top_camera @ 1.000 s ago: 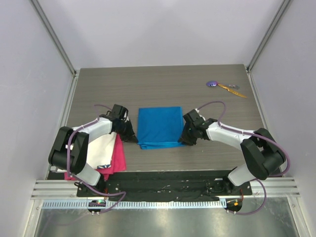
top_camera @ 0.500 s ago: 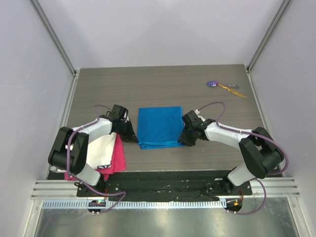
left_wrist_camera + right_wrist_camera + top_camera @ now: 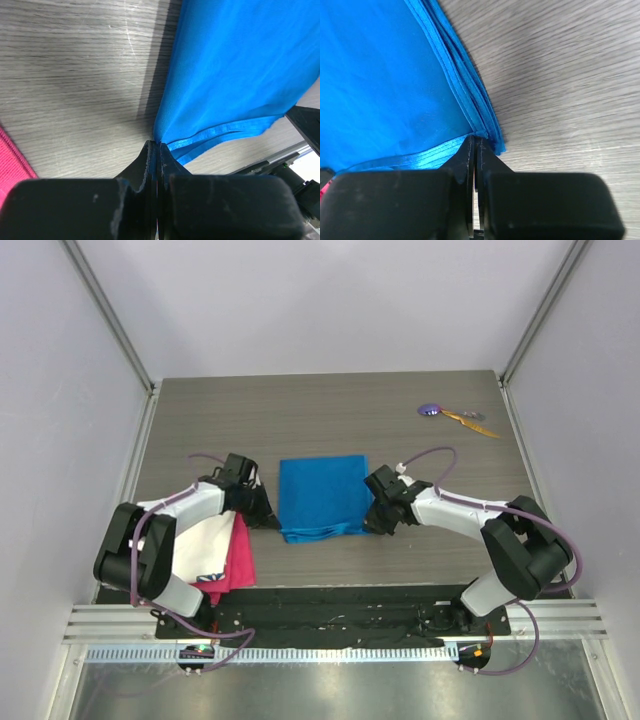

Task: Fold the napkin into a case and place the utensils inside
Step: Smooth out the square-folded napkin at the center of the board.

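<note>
On the left, the white cloth (image 3: 205, 540) and the pink cloth (image 3: 238, 558) lie overlapped at the near edge of the table (image 3: 330, 410), partly under the left arm. That arm is folded at the elbow and reaches inward, its forearm low over the wood. The left gripper (image 3: 270, 519) sits at the near-left corner of the napkin (image 3: 322, 495). In the left wrist view its fingers (image 3: 150, 157) are pressed together and pinch that corner, with the cloth drawn up a little to the tips and stacked hemmed edges fanning off to the right.

The napkin lies in the middle of the table between the two arms as a folded blue rectangle of several layers, broad rather than narrow, with its near edge a little uneven.

The right arm mirrors the left: elbow out to the right, forearm angled inward and low. The right gripper (image 3: 373, 524) pinches the near-right corner, its fingers (image 3: 466, 155) closed flat on the layered hems.

The utensils (image 3: 452, 415) lie together on bare wood at the far right of the table, well apart from the napkin, the purple-headed one left of the orange one
</note>
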### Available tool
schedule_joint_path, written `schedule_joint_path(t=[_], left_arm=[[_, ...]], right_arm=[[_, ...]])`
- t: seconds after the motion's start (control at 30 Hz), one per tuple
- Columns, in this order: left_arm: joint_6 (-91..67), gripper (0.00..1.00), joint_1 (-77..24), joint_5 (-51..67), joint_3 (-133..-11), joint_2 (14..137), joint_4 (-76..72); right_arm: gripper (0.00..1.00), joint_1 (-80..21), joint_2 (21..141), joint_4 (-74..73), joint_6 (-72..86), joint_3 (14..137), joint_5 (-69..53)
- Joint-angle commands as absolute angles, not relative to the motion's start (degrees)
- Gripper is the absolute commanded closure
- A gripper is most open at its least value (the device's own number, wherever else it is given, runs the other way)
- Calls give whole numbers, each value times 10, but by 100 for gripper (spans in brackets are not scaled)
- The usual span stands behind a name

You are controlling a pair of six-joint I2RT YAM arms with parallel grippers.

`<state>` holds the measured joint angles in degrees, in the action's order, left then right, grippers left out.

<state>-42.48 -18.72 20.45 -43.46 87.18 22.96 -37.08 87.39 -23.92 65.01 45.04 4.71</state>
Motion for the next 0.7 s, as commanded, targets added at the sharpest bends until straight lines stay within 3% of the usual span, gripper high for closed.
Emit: schedule_joint_path(t=[0.0, 0.3, 0.5, 0.53, 0.57, 0.67], left_arm=[[-416, 100, -184, 209, -458, 843, 240], [-403, 100, -185, 224, -503, 828, 277], [-405, 100, -184, 227, -497, 831, 276], [-406, 100, -185, 228, -493, 831, 271], [-408, 100, -185, 228, -490, 831, 267], [-417, 100, -185, 227, -469, 825, 258]], right_arm=[[99, -374, 857, -274, 629, 487, 98], [99, -373, 826, -298, 565, 524, 125], [98, -374, 834, -280, 565, 505, 74], [94, -375, 832, -267, 576, 498, 69], [84, -377, 831, -261, 583, 493, 69], [70, -383, 840, -263, 593, 487, 69]])
